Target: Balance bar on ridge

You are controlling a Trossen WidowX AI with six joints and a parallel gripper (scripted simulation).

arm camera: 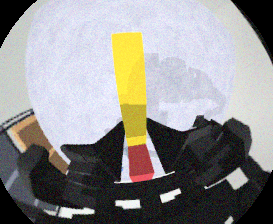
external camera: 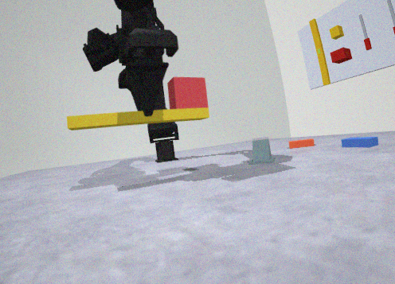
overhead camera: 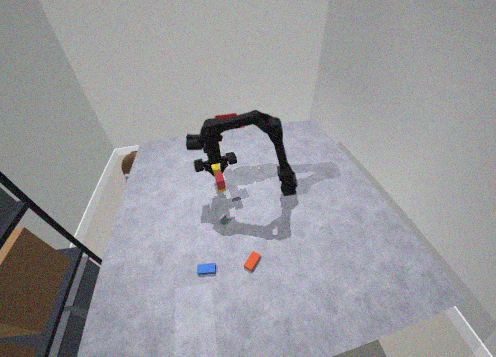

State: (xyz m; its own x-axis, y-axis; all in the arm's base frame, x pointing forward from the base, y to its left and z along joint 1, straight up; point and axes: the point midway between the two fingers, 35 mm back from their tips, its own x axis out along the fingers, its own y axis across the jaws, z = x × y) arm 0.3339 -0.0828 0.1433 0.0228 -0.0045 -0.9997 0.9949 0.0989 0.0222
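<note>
Gripper [overhead camera: 217,171] [external camera: 148,114] [arm camera: 135,137]: clamped on yellow bar [overhead camera: 221,190] [external camera: 95,120] [arm camera: 130,75], aloft, short of teal ridge [overhead camera: 224,219] [external camera: 261,150]. Red block [overhead camera: 220,181] [external camera: 188,93] [arm camera: 140,160] on one end. Risks: bar tips if ridge sits under bar's midpoint, ignoring block's weight; block slides off if carried tilted.
</note>
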